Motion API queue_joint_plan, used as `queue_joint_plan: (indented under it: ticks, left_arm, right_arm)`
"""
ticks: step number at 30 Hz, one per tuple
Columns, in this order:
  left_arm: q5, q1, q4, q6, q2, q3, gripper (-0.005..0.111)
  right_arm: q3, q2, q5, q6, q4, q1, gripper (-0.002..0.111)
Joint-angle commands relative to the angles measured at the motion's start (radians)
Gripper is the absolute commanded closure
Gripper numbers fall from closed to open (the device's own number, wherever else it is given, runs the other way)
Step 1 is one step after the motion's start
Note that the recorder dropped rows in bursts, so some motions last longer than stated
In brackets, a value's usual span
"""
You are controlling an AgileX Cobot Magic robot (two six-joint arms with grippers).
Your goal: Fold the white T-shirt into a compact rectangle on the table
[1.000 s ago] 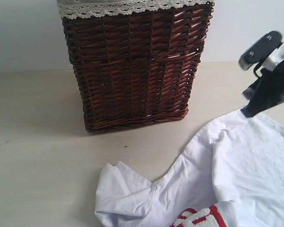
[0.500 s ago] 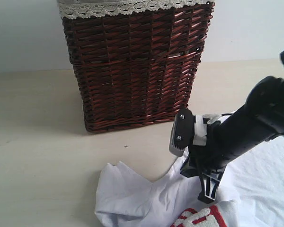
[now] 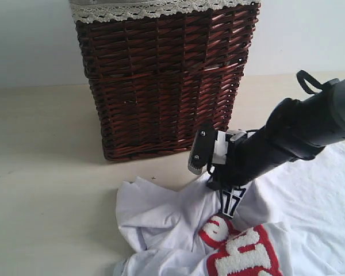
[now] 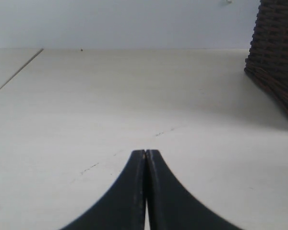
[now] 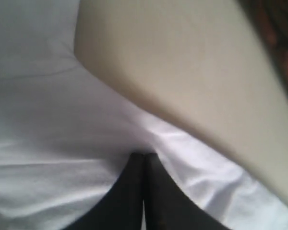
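Note:
The white T-shirt (image 3: 310, 195) lies crumpled on the table (image 3: 40, 172) at the lower right of the exterior view, its red patch with fuzzy white letters (image 3: 241, 253) facing up. My right gripper (image 3: 230, 208) reaches across from the right and points down into the bunched cloth just above the patch. In the right wrist view the right gripper (image 5: 144, 155) is shut, its tips pinched into white T-shirt (image 5: 62, 124) fabric with creases running out from them. My left gripper (image 4: 146, 152) is shut and empty over the bare table (image 4: 134, 96); the exterior view does not show it.
A tall dark wicker basket (image 3: 161, 80) with cream lace trim stands at the back of the table, just behind the right arm, and its edge shows as the basket (image 4: 276, 52) in the left wrist view. A pale wall is behind.
The right arm swung from the shirt's far right edge to the middle and then a little left. The cloth bunched up and more of the red patch came into view.

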State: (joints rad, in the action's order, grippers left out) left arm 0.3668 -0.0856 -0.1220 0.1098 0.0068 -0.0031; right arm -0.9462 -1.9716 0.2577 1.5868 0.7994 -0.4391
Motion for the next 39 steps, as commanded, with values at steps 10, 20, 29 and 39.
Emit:
queue_joint_plan:
  ticks: [10,20,29,39]
  left_arm:
    - [-0.004,0.0,-0.004,-0.001,-0.007,0.003,0.107]
    - [-0.004,0.0,-0.004,-0.001,-0.007,0.003,0.107]
    - [-0.004,0.0,-0.004,-0.001,-0.007,0.003,0.107]
    - [-0.004,0.0,-0.004,-0.001,-0.007,0.003,0.107]
  right_arm:
    - [-0.192,0.05,0.167,-0.345,-0.058,0.005,0.108]
    - [-0.01,0.386,0.519,-0.565,-0.614,0.219,0.108]
    - [0.319,0.364,0.233,-0.56,-0.73,0.579,0.108]
    - [0.341,0.219,0.037,-0.57,-0.799,0.757,0.108]
